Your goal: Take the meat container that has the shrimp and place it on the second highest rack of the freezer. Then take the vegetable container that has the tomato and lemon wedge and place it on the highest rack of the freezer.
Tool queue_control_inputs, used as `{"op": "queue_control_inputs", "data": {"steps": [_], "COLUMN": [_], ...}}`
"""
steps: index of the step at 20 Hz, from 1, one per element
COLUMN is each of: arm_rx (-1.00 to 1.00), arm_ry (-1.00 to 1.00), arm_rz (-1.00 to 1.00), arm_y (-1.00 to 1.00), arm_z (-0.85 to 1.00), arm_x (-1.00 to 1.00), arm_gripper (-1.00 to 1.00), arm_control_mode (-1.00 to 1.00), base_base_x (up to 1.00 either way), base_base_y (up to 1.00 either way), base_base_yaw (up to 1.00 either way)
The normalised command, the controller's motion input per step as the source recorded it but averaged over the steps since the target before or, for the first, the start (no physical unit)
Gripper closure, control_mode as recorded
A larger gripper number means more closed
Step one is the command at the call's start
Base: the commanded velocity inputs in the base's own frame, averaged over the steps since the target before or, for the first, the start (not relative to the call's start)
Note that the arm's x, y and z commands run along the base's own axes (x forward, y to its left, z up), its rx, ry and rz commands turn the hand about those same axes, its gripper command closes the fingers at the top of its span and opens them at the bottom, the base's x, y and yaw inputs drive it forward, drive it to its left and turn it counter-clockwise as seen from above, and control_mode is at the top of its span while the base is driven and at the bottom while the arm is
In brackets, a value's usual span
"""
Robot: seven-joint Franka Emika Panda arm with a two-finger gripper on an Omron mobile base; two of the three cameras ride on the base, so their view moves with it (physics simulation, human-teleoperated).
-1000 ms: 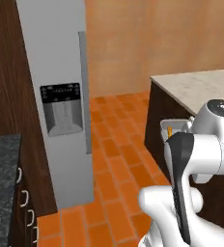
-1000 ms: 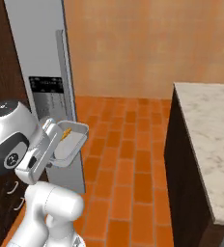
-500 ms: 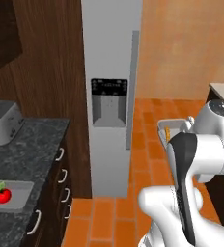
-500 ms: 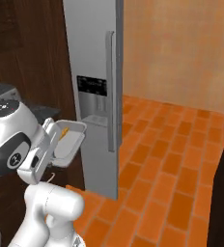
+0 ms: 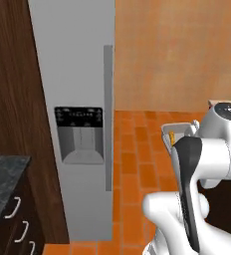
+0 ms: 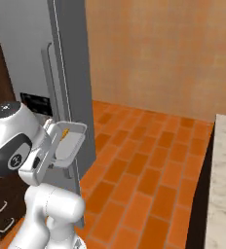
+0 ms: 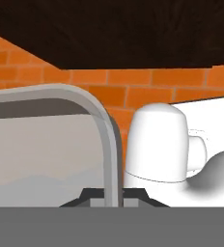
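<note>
Pincer [image 7: 112, 195]: you have it fully closed on the rim of the meat container, the rim passing between the two dark tips in the hand view.
Meat container [image 6: 68, 141]: you hold this light grey tray up in the air close to the arm's wrist, roughly level with its open side up, clear of the floor; in the left base view [image 5: 178, 133] it peeks out from behind the arm's upper joint.
Shrimp [image 6: 64, 134]: a small orange piece lying inside the tray near one edge; it also shows as an orange sliver in the left base view [image 5: 172, 135].
Freezer [image 5: 80, 89]: the tall light grey unit stands in front of you with its door closed, so you cannot see the racks.
Freezer handle [image 5: 108, 117]: a long upright bar along the door's right edge in the left base view.
Dispenser panel [image 5: 79, 133]: dark, set in the door at mid height.
Tray against freezer: in the right base view the tray sits just beside the freezer's front edge; you cannot tell whether they touch.
Cabinets [image 5: 13, 74]: dark wood, left of the freezer.
Floor [image 6: 139, 170]: orange brick tiles.
Bench [image 6: 224, 185]: a pale marble top at the right edge of the right base view, well apart from the tray.
</note>
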Motion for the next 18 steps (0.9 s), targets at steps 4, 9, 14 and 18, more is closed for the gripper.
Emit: {"op": "queue_control_inputs", "data": {"steps": [4, 9, 14, 18], "arm_rx": [0.0, 0.0, 0.0, 0.0], "arm_ry": [0.0, 0.0, 0.0, 0.0], "arm_rz": [0.0, 0.0, 0.0, 0.0], "arm_y": [0.0, 0.0, 0.0, 0.0], "arm_z": [0.0, 0.0, 0.0, 0.0], "arm_x": [0.0, 0.0, 0.0, 0.0], "arm_gripper": [1.0, 1.0, 1.0, 1.0], "arm_control_mode": [1.0, 1.0, 1.0, 1.0], "base_base_x": [0.99, 1.0, 0.99, 1.0], "base_base_y": [-0.95, -0.59, -0.22, -0.4], "base_base_yaw": [-0.17, -0.04, 0.11, 0.27]}}
